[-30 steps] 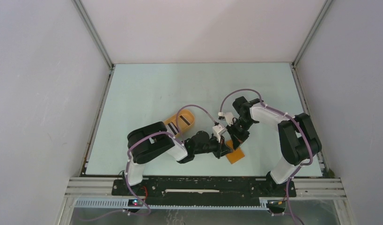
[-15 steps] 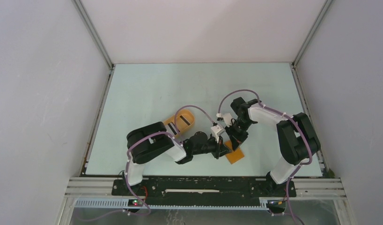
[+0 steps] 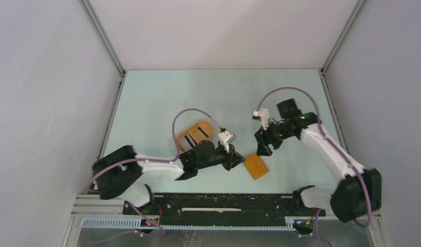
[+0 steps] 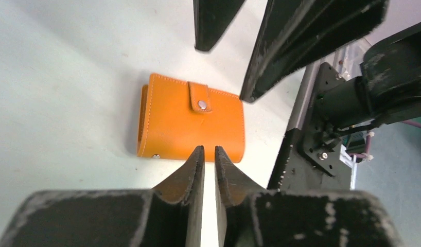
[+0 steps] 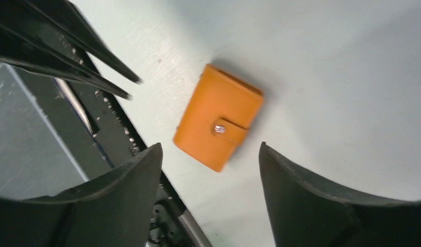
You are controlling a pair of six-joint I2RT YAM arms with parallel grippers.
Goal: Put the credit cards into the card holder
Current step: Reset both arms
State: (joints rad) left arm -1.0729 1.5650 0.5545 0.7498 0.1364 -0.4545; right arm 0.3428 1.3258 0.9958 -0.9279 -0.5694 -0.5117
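Note:
The card holder (image 3: 256,165) is a closed orange wallet with a snap strap, lying flat near the table's front edge; the wrist views show it too (image 4: 193,123) (image 5: 218,117). My left gripper (image 3: 234,157) (image 4: 209,149) hovers just left of it, jaws a narrow slit apart with nothing between them. My right gripper (image 3: 263,146) (image 5: 209,149) hangs above and behind the holder, wide open and empty. Credit cards (image 3: 202,131), pale with a black stripe, lie in the orange tray further left.
The oval orange tray (image 3: 185,140) sits left of the left wrist. The black base rail (image 3: 224,205) runs along the near table edge, close to the holder. Grey walls enclose the table on three sides.
Both grippers have let go and drawn back from the card holder: the right one opened wide and rose to the back right, the left one slid left and parted slightly.

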